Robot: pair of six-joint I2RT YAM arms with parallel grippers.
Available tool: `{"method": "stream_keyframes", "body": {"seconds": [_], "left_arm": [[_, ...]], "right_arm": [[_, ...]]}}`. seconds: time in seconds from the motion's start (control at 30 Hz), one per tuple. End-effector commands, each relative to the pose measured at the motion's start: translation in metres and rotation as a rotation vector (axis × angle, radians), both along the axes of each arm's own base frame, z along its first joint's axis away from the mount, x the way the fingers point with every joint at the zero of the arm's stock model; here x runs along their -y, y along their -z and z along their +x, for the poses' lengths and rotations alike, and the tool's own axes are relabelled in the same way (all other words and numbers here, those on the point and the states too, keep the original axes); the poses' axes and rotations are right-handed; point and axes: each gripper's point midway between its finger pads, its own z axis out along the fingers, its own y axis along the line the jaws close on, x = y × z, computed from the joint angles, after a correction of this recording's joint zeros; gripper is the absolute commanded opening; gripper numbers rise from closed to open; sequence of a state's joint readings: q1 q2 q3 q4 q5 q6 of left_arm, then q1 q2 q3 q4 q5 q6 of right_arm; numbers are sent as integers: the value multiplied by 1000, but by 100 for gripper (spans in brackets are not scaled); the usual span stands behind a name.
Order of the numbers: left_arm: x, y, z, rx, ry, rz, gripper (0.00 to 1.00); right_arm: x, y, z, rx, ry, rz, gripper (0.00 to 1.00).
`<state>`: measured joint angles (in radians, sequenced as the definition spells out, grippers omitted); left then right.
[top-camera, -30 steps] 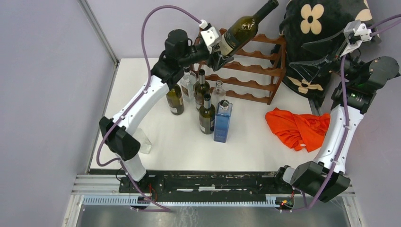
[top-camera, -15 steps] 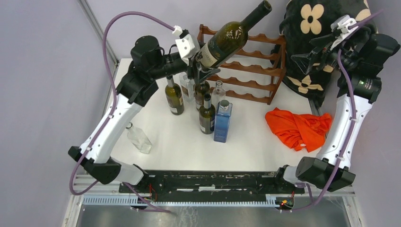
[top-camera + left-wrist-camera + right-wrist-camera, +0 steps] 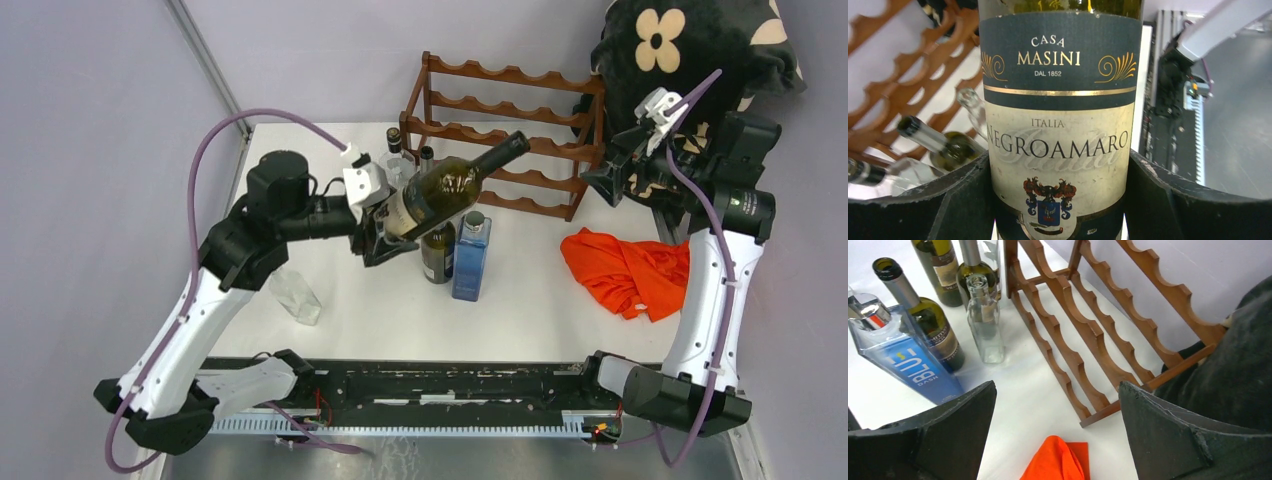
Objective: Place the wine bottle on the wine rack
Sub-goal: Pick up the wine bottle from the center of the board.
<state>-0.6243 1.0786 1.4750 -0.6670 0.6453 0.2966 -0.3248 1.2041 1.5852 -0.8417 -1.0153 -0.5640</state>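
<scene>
We hold the bottle [image 3: 445, 186] by its lower body in our left gripper [image 3: 388, 222], neck tilted up over the surface, just near-left of the rack [image 3: 500, 72]. Right gripper [image 3: 1058, 430] gapes wide, empty. Bottle's lifted; racking it remains.

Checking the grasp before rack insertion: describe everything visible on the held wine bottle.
The wine bottle is dark green glass, long-necked, dark-capped. Label: CASA MASINI, DAL 1852, ITALIA, NEGROAMARO, dark band with gold scrolls over a cream panel with a crest. It hangs tilted above the table, neck pointing up toward the wine rack. The left jaws clamp its lower body at the label.
</scene>
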Motion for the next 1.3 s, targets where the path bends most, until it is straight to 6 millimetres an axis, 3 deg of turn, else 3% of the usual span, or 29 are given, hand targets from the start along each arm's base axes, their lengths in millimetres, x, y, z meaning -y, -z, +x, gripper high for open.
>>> {"method": "stream_keyframes", "body": {"seconds": [0.0, 0.1, 0.43, 0.87, 0.97, 1.1, 1.27], "left_arm": [[-7, -9, -34, 37, 87, -55, 2], [-8, 21, -46, -31, 123, -4, 2], [12, 94, -79, -137, 218, 141, 2], [28, 180, -90, -108, 290, 460, 2], [28, 195, -86, -94, 293, 512, 2], [27, 209, -80, -78, 295, 555, 2], [31, 218, -75, -62, 291, 572, 2]], "right_arm": [[-7, 8, -6, -16, -46, 25, 98], [-7, 27, -11, -73, -53, 16, 98], [-16, 96, -45, -249, -109, -42, 98], [-44, 139, -79, -320, -283, -143, 98], [-55, 155, -86, -347, -337, -169, 98], [-64, 161, -86, -320, -355, -181, 98], [-97, 175, -117, -346, -525, -165, 98]]}}
